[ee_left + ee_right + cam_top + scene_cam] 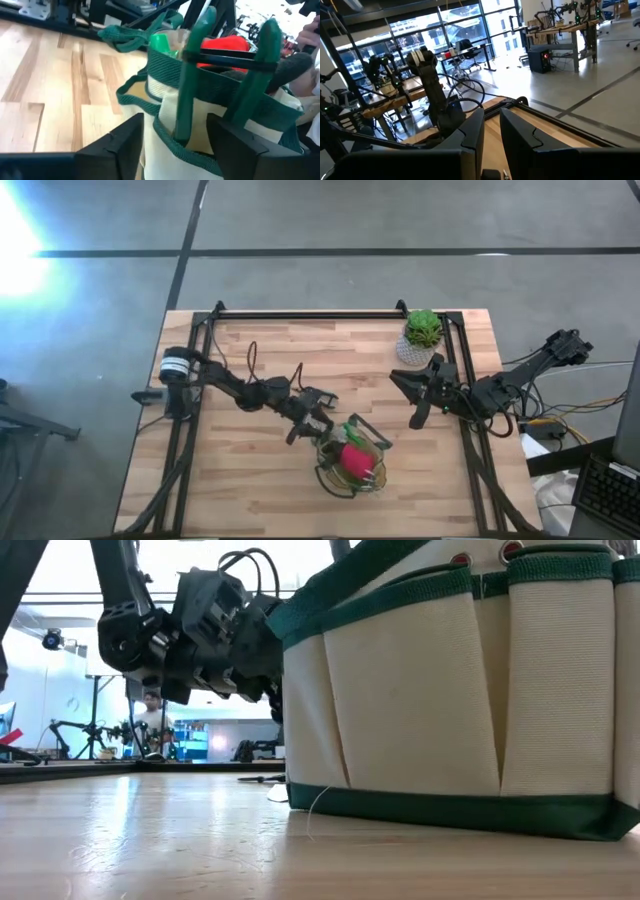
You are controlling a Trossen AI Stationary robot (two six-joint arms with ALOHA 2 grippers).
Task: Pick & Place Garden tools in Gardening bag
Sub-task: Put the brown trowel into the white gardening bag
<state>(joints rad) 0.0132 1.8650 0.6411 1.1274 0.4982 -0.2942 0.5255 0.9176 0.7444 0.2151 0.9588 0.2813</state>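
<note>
- Left claw [172,145] stood apart around the green-handled pruners [227,75] in the gardening bag [350,465] – lifting carelessly could snag them out.
- Right claw [418,395], nearly together, waited near the desk's [270,350] far right.

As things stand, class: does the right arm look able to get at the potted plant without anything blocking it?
Probably yes. The right gripper sits just below the potted plant in the high view, with only bare table between them.

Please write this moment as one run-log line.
left gripper: open at cream green-trimmed fabric gardening bag | right gripper: idle near green potted plant
</note>
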